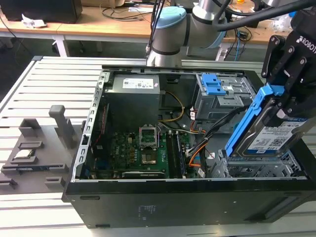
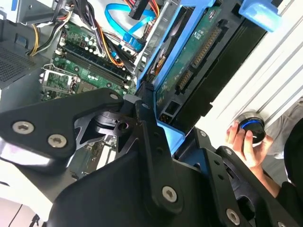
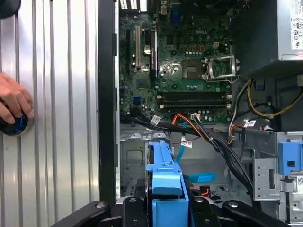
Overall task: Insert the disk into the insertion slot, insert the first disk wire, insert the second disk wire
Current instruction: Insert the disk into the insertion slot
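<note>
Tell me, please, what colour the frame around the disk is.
Bright blue: the frame around the disk shows best in the exterior view.

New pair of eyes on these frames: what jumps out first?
The blue-framed disk stands out first. It sits tilted at the exterior view's right, gripped at its top by the gripper, over the silver insertion slot. Next comes the open computer case, with its green motherboard in the middle. In the first wrist view, a person's hand rests on a blue-ringed knob on the ribbed table.
</note>
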`<state>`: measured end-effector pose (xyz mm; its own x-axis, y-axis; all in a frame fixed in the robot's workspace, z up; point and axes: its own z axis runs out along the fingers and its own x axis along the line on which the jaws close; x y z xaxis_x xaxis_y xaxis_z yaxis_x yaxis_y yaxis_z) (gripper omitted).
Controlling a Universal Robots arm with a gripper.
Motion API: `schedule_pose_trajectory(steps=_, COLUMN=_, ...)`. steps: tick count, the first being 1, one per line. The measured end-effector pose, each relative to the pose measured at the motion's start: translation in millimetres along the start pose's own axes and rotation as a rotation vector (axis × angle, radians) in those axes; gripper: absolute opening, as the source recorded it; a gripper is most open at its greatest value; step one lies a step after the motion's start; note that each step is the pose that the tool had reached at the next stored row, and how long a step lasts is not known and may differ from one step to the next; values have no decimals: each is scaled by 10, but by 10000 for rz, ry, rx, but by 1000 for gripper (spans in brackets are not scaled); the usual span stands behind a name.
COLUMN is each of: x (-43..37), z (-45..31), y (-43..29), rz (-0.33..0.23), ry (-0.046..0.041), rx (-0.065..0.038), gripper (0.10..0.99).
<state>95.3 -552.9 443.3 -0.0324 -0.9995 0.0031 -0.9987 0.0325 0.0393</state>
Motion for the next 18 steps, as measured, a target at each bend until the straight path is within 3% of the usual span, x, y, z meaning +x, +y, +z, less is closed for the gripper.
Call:
schedule_pose_trajectory(steps=8, x=-2, z=136, y=-1, rz=-3, ry=0, rx=0, gripper=369)
schedule_pose_trajectory(steps=18, x=-2, z=417, y=-12, rz=-2, ry=2, rx=0, gripper=369)
